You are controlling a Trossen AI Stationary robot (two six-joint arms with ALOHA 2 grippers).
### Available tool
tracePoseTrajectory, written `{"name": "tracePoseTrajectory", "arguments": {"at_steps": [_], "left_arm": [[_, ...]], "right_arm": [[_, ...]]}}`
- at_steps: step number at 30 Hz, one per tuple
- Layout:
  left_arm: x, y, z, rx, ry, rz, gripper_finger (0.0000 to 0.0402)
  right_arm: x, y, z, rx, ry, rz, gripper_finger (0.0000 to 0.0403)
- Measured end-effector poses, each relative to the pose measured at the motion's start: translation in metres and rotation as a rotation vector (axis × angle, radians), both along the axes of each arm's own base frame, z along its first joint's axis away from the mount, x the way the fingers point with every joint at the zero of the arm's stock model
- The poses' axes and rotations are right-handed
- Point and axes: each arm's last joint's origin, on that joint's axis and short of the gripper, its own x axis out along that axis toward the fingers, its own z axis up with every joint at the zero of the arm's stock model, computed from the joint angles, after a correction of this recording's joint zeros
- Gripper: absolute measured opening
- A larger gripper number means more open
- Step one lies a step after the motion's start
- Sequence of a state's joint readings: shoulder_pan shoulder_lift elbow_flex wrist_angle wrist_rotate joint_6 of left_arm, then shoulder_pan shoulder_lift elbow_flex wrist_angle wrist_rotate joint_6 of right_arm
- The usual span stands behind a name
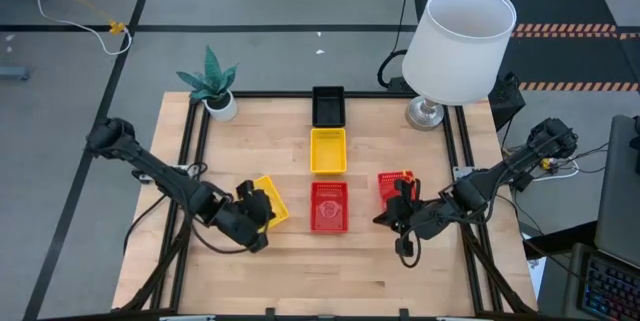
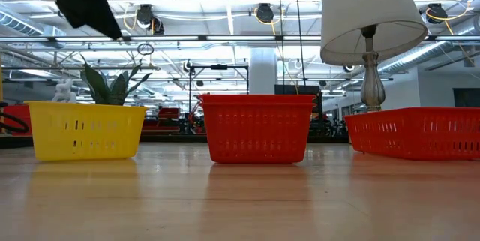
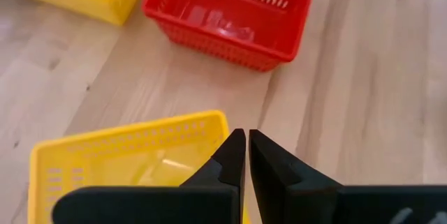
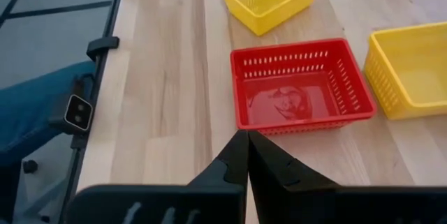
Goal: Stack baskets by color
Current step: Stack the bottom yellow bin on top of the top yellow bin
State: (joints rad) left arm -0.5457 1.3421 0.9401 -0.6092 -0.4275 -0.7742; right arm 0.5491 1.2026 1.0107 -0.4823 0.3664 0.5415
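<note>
Wooden table (image 1: pixel 330 271) seen from above, white lamp (image 1: pixel 455 46) at far right corner, potted plant (image 1: pixel 212 86) at far left. Down the middle, far to near: black basket (image 1: pixel 328 106), yellow basket (image 1: pixel 328 151), red basket (image 1: pixel 330 207), set apart in a row. Left gripper (image 1: pixel 262 208) hovered over tilted yellow basket (image 1: pixel 273 199) left of the centre red one, fingers (image 3: pixel 234 158) pressed nearly together, nothing between them, basket rim well below. Right gripper (image 1: pixel 398 211) hovered high, left of second red basket (image 1: pixel 392 186) on the right, pointing toward the centre red one, fingers fully closed, empty.
</note>
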Motion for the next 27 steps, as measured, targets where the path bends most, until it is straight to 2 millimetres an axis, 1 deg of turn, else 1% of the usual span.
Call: {"name": "tracePoseTrajectory", "arguments": {"at_steps": [3, 5, 7, 11, 13, 15, 19, 21, 24, 27], "left_arm": [[0.006, -0.004, -0.011, 0.001, 0.040, 0.001, 0.0022], [0.014, -0.007, -0.017, -0.013, 0.061, -0.007, 0.0022], [0.020, -0.010, -0.021, 0.007, 0.117, -0.016, 0.0022], [0.029, -0.012, -0.014, 0.080, 0.214, -0.031, 0.0022], [0.027, -0.014, -0.013, 0.121, 0.268, -0.056, 0.0022], [0.026, -0.018, -0.013, 0.115, 0.263, -0.064, 0.0022], [0.021, -0.022, -0.013, 0.080, 0.279, -0.016, 0.0025], [0.014, -0.019, -0.015, 0.103, 0.348, -0.006, 0.0037], [0.002, -0.017, -0.017, 0.170, 0.443, -0.003, 0.0065], [-0.008, -0.017, -0.017, 0.230, 0.483, 0.044, 0.0094]], "right_arm": [[0.000, 0.000, 0.000, 0.000, -0.002, 0.000, 0.0002], [0.000, 0.000, 0.000, -0.001, -0.004, 0.002, 0.0002], [0.001, 0.000, 0.000, -0.008, -0.004, 0.004, 0.0002], [0.002, -0.002, 0.000, -0.029, -0.005, 0.014, 0.0002], [0.002, -0.003, 0.000, -0.043, -0.006, 0.025, 0.0002], [0.002, -0.003, 0.000, -0.053, -0.006, 0.034, 0.0002], [0.002, -0.003, 0.000, -0.076, -0.006, 0.055, 0.0002], [0.002, -0.003, 0.000, -0.088, -0.007, 0.065, 0.0002], [0.001, -0.003, 0.000, -0.107, -0.004, 0.081, 0.0002], [0.001, -0.003, 0.000, -0.131, -0.006, 0.102, 0.0002]]}}
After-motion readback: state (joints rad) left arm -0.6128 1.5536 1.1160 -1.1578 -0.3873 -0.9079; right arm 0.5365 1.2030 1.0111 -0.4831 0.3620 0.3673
